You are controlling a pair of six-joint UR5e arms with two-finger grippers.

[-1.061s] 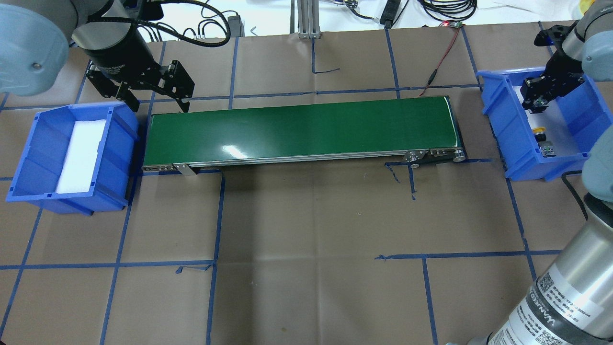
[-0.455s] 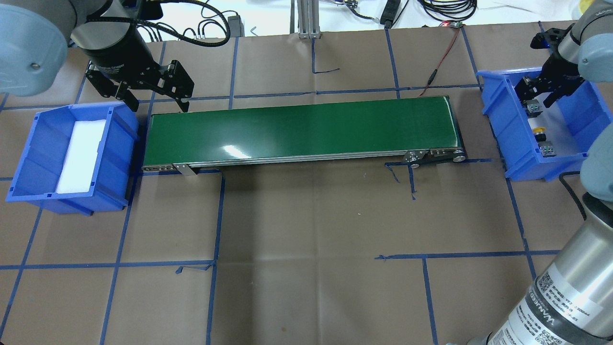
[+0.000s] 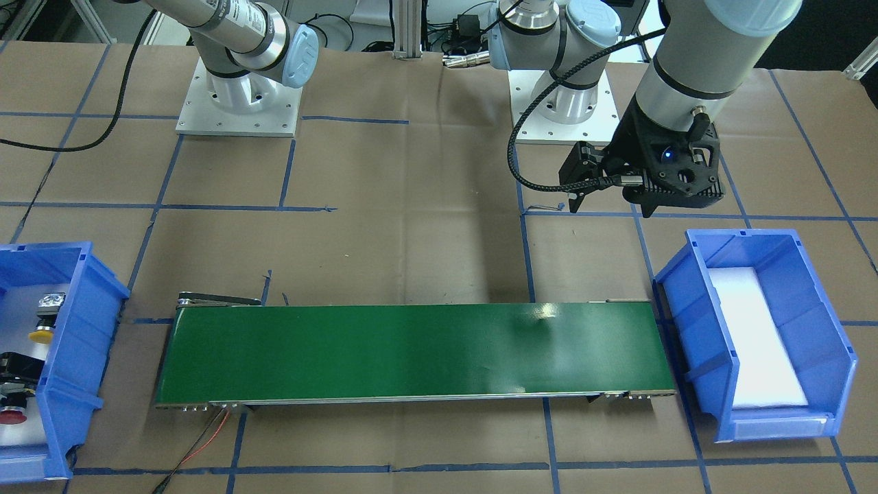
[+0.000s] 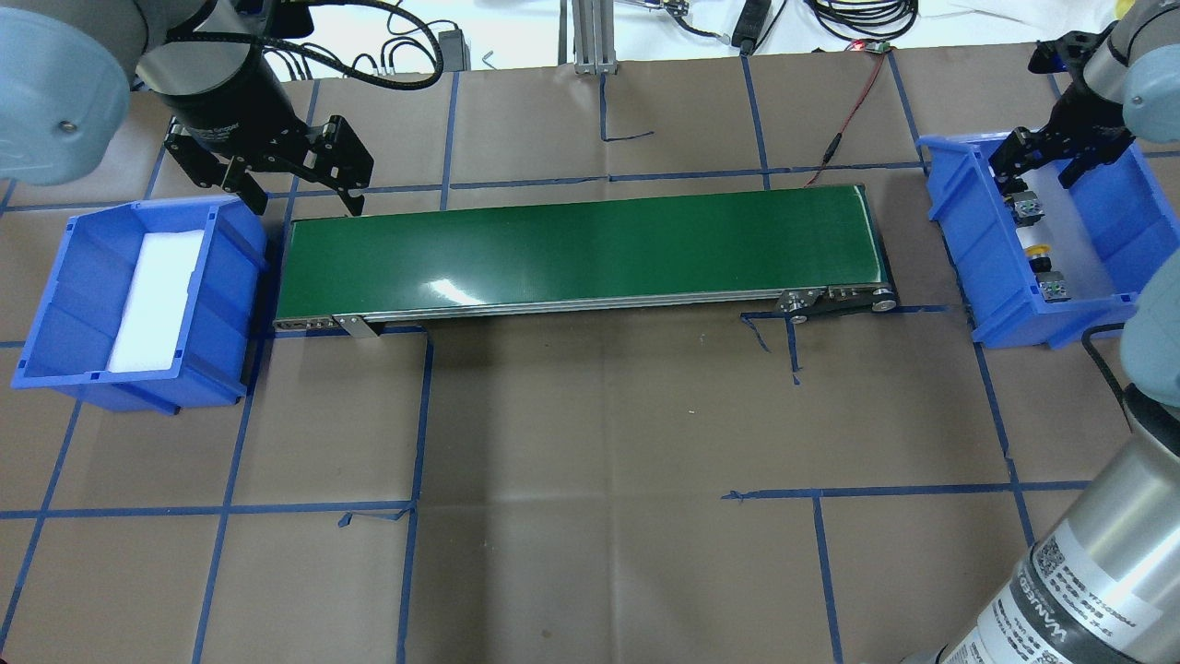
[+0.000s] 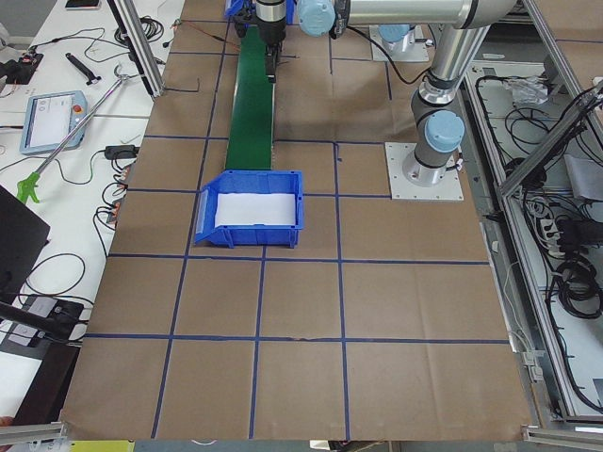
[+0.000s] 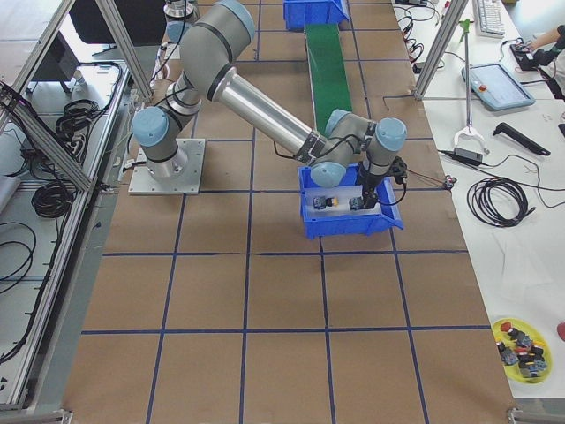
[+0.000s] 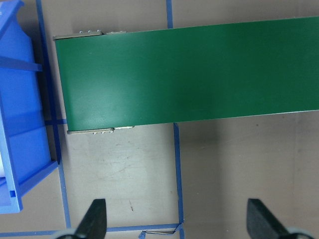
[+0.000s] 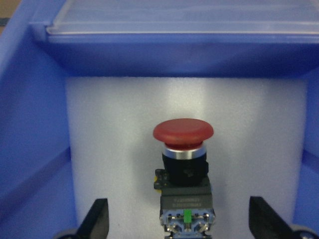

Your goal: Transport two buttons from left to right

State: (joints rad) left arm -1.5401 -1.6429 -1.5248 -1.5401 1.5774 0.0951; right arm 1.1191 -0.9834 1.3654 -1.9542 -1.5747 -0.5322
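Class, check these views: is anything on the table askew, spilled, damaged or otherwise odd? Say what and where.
Only small things. The blue tape has torn, curled ends on the robot's side of the conveyor. The red button and the yellow button lie on their sides in the right bin. Nothing spilled.

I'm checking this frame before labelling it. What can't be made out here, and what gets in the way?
Right wrist: lettering on the red button is blurred.
Overhead: the right claw hides its red cap.
Front-facing: the right bin is cut by the view's left edge.
Exterior right: the yellow button is too small for detail.
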